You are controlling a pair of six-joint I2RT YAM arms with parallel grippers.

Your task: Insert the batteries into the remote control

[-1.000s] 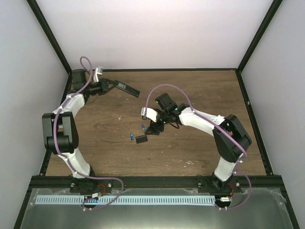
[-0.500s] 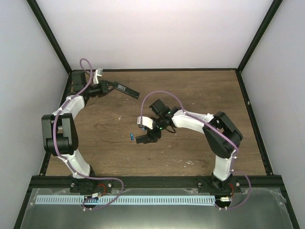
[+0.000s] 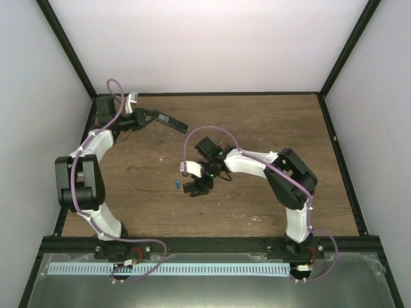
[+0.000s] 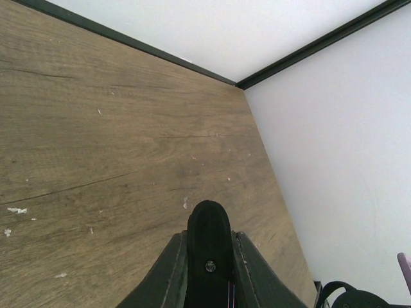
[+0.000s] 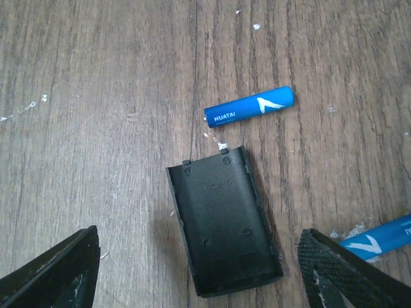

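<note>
the batteries are tiny and look light, hard and smooth. they are round, so they could roll or slip away. i think the best hold is a soft pinch across the middle of the blue tube. one battery point(image 5: 249, 107) lies flat on the table point(image 5: 96, 96), just past the far end of the black cover point(image 5: 221, 219), close to it but not quite touching. its long side runs left to right in the right wrist view, with the right end tipped a little away. the other battery point(image 5: 380, 239) lies at the lower right, partly hidden behind a finger point(image 5: 347, 273), and tips the same way. the right gripper point(image 5: 197, 239) hangs over the cover with its fingers spread wide, and it holds nothing. the left gripper point(image 3: 142, 116) is pressed tight on one end of the remote control point(image 3: 168, 120), over the far left of the table. the remote's long side points from that gripper toward the middle of the table.
</note>
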